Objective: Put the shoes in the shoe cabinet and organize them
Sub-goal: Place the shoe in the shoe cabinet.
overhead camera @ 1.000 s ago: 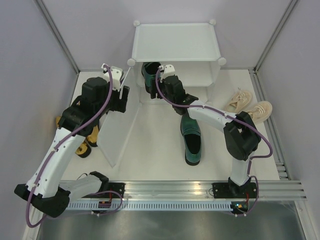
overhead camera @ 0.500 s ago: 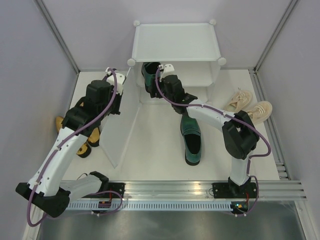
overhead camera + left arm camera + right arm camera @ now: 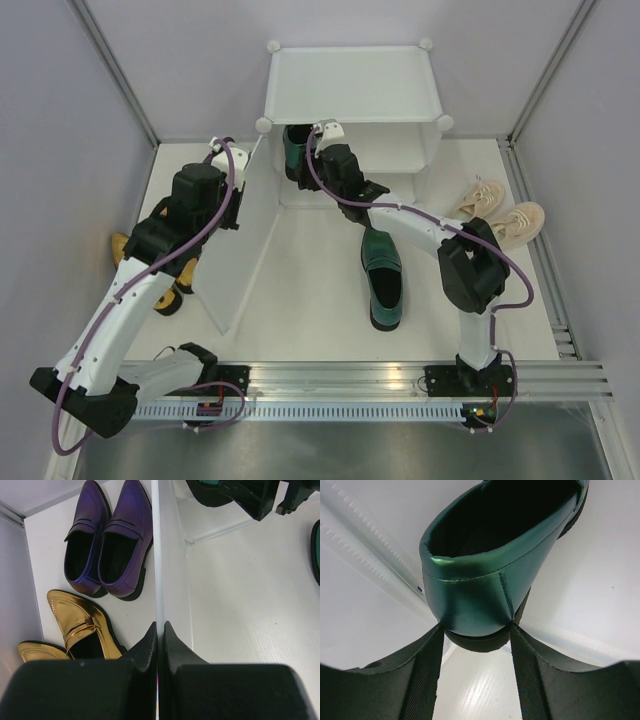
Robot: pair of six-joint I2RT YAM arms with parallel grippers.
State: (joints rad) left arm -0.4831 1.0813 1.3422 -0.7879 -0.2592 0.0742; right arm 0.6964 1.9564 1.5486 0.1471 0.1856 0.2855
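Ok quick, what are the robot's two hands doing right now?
Left gripper: closed, pinching the door panel edge.
Right gripper: fingers either side of the green loafer heel; grip cannot be told.

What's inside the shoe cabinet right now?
One green loafer at the left of the opening, right jaws straddling its heel. The cabinet's top panel covers the rest, so anything deeper can't be seen.
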